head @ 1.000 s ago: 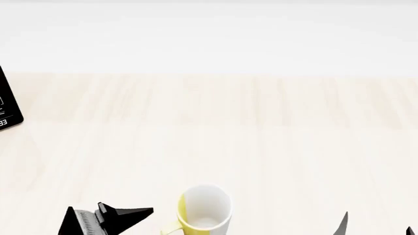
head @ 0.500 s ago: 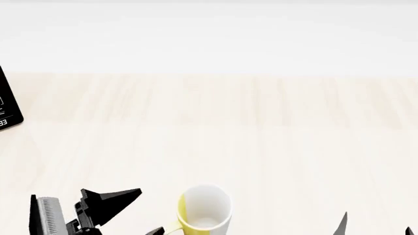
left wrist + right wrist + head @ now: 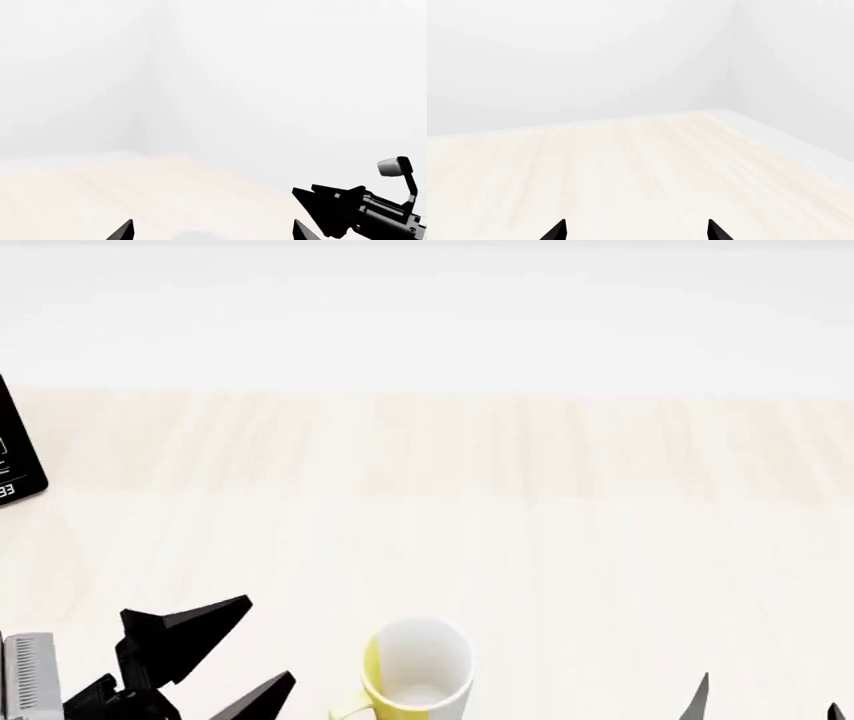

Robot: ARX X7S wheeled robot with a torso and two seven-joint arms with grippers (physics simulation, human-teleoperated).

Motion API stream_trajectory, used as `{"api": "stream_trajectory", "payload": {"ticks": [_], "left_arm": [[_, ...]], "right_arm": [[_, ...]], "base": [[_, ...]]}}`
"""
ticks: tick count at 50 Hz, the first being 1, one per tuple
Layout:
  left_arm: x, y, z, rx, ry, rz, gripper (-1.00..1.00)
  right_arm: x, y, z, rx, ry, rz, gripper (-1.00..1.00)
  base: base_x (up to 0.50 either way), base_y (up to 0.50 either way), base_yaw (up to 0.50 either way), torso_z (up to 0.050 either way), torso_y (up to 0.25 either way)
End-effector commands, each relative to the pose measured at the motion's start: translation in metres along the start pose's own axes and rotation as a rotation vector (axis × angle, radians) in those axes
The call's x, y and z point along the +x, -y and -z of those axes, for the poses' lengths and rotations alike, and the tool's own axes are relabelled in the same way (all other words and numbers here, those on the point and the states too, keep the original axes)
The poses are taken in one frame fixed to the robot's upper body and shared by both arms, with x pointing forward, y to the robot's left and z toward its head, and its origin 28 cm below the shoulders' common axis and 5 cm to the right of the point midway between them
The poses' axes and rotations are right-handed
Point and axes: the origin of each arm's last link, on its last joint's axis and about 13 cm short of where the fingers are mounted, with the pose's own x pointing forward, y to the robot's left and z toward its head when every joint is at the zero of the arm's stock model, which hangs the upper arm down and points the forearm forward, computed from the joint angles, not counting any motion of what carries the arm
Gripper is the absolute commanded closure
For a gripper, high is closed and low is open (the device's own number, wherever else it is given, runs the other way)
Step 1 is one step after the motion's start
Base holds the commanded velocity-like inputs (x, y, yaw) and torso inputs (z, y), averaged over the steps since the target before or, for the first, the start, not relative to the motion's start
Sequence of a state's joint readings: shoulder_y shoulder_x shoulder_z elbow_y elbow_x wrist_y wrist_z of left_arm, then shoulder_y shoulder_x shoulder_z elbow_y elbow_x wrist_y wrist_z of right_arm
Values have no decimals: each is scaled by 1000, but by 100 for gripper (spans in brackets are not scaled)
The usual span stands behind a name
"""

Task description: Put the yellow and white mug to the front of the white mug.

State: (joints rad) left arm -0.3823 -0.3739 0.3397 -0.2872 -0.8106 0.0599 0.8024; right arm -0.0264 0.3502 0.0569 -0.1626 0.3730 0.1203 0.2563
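Standing upright at the frame's bottom edge, your mug [image 3: 418, 664] has its handle cut off lower left; both end effectors [image 3: 207, 655] [image 3: 767, 698] gape released.

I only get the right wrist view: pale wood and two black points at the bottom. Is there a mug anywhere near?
Observer: Yes. The head view shows the yellow and white mug standing upright at the near edge of the table.
Operator: Is anything holding it?
Observer: No. The left hand is beside it on the left, fingers spread and clear of the mug.
Operator: Anything else on the table?
Observer: A black object with white markings, cut off at the left edge of the head view. I cannot tell what it is.
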Motion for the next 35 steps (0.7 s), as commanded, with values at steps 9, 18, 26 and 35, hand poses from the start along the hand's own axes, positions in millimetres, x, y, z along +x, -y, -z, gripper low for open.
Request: {"api": "stream_trajectory", "payload": {"ticks": [9, 18, 26, 35], "left_arm": [[-29, 27, -28, 58, 207, -76, -100], [-36, 33, -28, 39, 340, -265, -100], [-40, 42, -26, 75, 384, -365, -100], [-42, 68, -36, 161, 506, -435, -100]], "right_arm": [[-1, 0, -1, 2, 4, 0, -100], [-2, 0, -2, 1, 7, -3, -100], [-5, 2, -3, 2, 9, -1, -100], [-8, 3, -6, 8, 19, 3, -100]], "base": [[0, 0, 0, 0, 0], [0, 0, 0, 0, 0], [0, 0, 0, 0, 0], [0, 0, 0, 0, 0]]}}
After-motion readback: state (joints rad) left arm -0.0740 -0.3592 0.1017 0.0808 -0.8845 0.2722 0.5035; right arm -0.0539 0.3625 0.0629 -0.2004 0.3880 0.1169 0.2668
